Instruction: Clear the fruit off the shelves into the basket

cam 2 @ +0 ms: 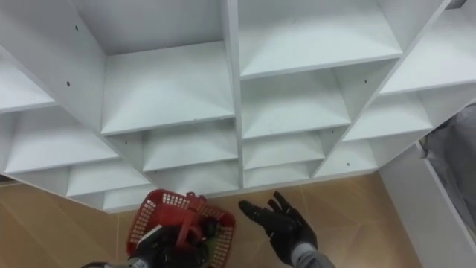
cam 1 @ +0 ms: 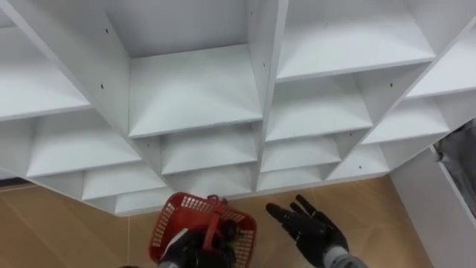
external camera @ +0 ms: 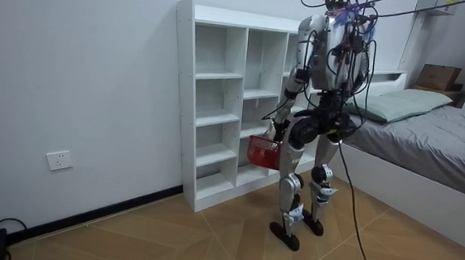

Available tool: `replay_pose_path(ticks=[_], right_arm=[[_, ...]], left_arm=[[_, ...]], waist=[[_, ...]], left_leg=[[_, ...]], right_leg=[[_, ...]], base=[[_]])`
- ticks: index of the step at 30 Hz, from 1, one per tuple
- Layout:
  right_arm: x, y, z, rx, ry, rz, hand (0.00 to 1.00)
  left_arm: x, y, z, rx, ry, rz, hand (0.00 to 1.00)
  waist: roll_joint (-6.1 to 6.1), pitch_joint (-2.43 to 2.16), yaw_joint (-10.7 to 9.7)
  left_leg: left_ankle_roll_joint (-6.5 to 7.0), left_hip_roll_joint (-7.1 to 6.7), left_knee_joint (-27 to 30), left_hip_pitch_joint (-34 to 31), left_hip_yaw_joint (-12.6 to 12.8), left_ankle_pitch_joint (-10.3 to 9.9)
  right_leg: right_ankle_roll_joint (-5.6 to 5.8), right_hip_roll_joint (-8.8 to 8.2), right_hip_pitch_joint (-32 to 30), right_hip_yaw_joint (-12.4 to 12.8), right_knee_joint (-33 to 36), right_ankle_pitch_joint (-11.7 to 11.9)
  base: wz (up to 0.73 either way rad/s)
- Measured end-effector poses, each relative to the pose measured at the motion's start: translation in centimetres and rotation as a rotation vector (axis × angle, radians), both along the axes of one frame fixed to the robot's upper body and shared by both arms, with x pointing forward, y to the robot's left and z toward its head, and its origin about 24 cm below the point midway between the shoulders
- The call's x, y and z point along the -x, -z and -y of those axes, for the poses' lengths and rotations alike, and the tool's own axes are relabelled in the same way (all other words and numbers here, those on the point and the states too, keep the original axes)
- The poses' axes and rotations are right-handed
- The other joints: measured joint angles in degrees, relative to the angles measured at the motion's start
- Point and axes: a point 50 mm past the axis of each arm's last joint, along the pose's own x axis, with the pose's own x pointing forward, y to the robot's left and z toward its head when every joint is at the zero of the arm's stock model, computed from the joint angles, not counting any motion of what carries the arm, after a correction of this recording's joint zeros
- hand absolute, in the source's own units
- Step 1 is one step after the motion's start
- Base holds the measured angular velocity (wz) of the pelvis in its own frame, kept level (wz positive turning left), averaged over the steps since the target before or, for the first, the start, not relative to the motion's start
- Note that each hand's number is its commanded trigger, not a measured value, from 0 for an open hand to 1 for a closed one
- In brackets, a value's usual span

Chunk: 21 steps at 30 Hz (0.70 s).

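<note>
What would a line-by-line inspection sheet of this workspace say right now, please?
surface: white shelf unit, with the robot standing right in front of it; wooden floor below.
job's things: red basket held low in front of the shelves, contents unclear; fruit: nothing seen.
clutter: nothing seen.
hands: left hand curled round the basket's handle; right hand open, fingers spread, beside the basket.
cables: the robot's own, and a black one on the floor by the wall at the room view's left.
surroundings: bed on the room view's right; wall socket low on the wall at the room view's left.
</note>
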Motion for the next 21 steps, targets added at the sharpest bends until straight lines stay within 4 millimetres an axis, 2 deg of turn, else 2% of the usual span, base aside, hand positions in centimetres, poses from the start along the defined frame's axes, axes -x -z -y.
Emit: replay_pose_path(ticks=[6,8,12,15,17,21], right_arm=[[1.4,0.5,1.1,0.037,0.007,-0.02,0.0],[2.5,0.8,1.6,0.051,0.017,-0.034,0.0],[3.5,1.2,2.3,0.101,0.0,-0.061,0.0],[5.0,1.8,3.1,0.151,-0.019,-0.104,0.0],[6.3,2.1,3.7,0.165,-0.002,-0.134,0.0],[7.3,2.3,4.4,0.194,-0.004,-0.16,0.0]], left_arm=[[2.4,0.8,-1.7,-0.045,-0.081,-0.05,1.0],[3.3,1.1,-2.1,-0.05,-0.107,-0.067,1.0],[3.7,1.1,-2.6,-0.06,-0.141,-0.062,1.0],[4.8,1.5,-3.6,-0.086,-0.197,-0.083,1.0],[6.0,1.6,-4.5,-0.101,-0.252,-0.097,1.0],[7.3,1.9,-5.2,-0.121,-0.297,-0.127,1.0]], waist=[[0.21,-0.12,-1.16],[0.34,-0.17,-1.39],[0.13,-0.3,-1.24],[-0.35,-0.45,-1.41],[-0.88,-0.81,-1.26],[-1.16,-0.7,-1.46]], left_leg=[[-0.11,-0.08,-2.21,3.83,-0.11,0.03],[-0.14,-0.09,-3.45,5.87,-0.57,0.04],[-0.17,-0.46,-4.19,7.56,-0.65,0.04],[-0.21,-0.61,-5.73,10.38,-0.6,0.06],[-0.21,-0.71,-6.2,11.91,-0.47,0.04],[-0.2,-0.84,-7.29,13.91,-0.23,0.02]], right_leg=[[0.23,0.2,4.13,-0.42,-2.93,-0.08],[0.36,0.25,6.31,-0.95,-4.04,-0.07],[0.57,0.23,7.86,-1.1,-4.75,-0.2],[0.81,0.26,10.53,-1.18,-5.95,-0.39],[0.97,0.22,11.83,-1.11,-6.08,-0.52],[1.12,0.63,13.61,-0.8,-6.97,-0.48]], base=[[0.02],[0.11],[0.03],[0.0],[-0.03],[-0.03]])
